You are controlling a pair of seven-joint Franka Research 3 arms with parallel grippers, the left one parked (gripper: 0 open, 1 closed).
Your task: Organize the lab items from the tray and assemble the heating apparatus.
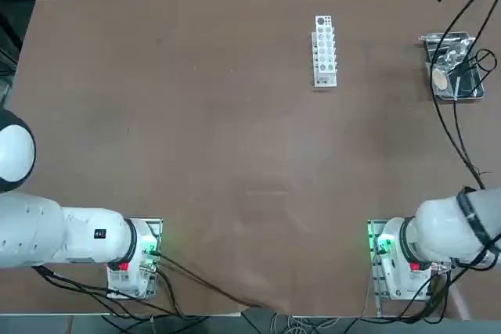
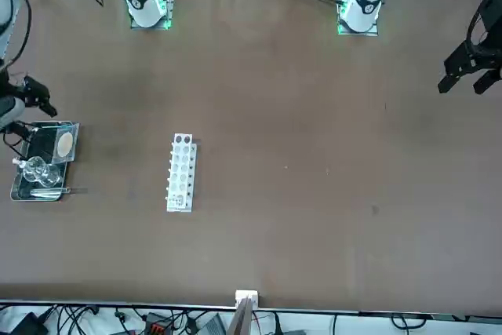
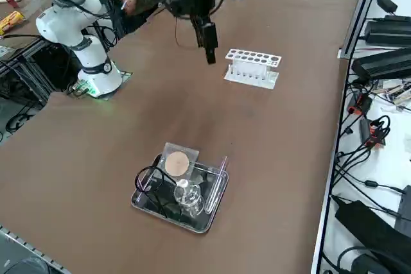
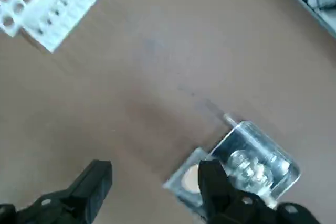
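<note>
Brown worktop (image 3: pixel 270 158) fills the scene, and nearest the raised side camera sits the small rectangular shiny metal tray with a raised rim and dark floor (image 3: pixel 215 206), close to the edge on the robot's right. Inside it lie all three lab pieces: the small clear glass burner (image 3: pixel 188 196) toward the near end, the thin black wire ring tripod (image 3: pixel 149 179) at the rim on the robot's side, and the grey mesh square with a round tan centre (image 3: pixel 176 163) at the far end, its corner overhanging the rim. Nothing is stacked yet.

Farther on, the right arm's black two-finger tool (image 3: pixel 209 43) hangs in the air above the worktop, pointing down, well apart from the tray and holding nothing. Its fingers (image 4: pixel 89 184) stand wide apart, as the wrist view shows.

Beyond the tool, a white plastic test-tube rack with rows of round holes (image 3: pixel 252 67) stands alone near the worktop's middle.
</note>
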